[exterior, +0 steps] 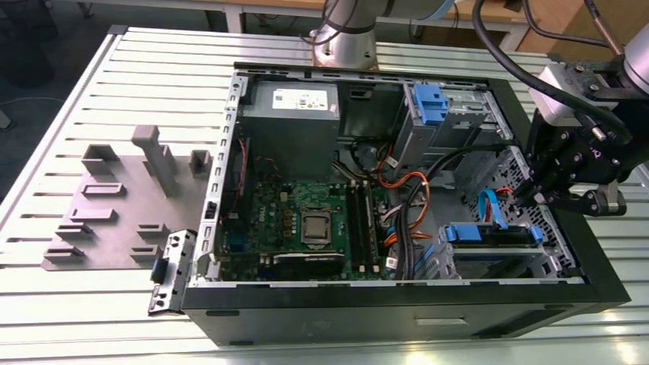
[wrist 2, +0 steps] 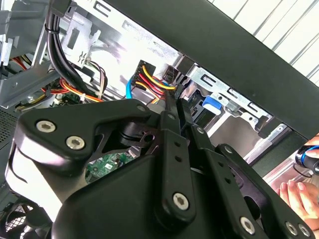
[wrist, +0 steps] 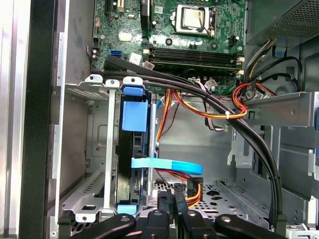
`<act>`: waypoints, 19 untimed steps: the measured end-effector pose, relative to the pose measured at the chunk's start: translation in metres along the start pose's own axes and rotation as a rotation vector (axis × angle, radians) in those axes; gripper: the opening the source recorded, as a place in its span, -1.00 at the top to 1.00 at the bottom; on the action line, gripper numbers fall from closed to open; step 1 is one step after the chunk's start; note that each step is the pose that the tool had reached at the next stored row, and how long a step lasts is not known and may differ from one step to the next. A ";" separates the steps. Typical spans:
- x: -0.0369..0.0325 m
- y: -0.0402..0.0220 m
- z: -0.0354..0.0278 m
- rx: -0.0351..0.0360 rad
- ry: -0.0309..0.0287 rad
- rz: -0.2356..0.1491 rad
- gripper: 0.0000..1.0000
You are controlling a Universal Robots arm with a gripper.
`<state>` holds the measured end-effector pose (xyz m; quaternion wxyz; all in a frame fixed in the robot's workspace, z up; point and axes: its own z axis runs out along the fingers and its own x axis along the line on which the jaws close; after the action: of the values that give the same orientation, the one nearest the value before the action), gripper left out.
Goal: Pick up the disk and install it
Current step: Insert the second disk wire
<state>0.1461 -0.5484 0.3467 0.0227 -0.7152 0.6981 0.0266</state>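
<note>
The disk [exterior: 492,234], a flat drive with blue plastic rails, sits in the grey drive cage [exterior: 507,262] at the near right corner of the open computer case [exterior: 406,304]. In the first wrist view the disk [wrist: 130,164] stands edge-on in the cage with its blue tab uppermost. My gripper [exterior: 524,198] hangs over the case's right side, just above and to the exterior view's right of the disk, not touching it. In both wrist views the gripper [wrist: 174,199] [wrist 2: 175,94] is nearly shut with, most likely, a cable or its plug between its fingers.
A flat blue data cable [wrist: 167,164] and red-yellow-orange wires [wrist: 189,107] cross the space beside the disk. A black cable bundle [wrist: 239,124] arches over them. The motherboard [exterior: 304,220], a power-supply box [exterior: 289,129] and a second blue-tabbed bay [exterior: 431,103] lie farther in. A person's hand [wrist 2: 298,191] rests outside the case.
</note>
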 end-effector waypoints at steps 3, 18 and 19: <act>0.0000 0.0000 0.0000 0.0000 0.0001 0.000 0.67; 0.0107 0.0029 -0.0008 0.0042 -0.0141 0.000 0.67; 0.0127 0.0035 -0.0009 0.0045 -0.0152 0.000 0.67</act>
<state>0.1429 -0.5613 0.3467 0.0296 -0.7150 0.6978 0.0305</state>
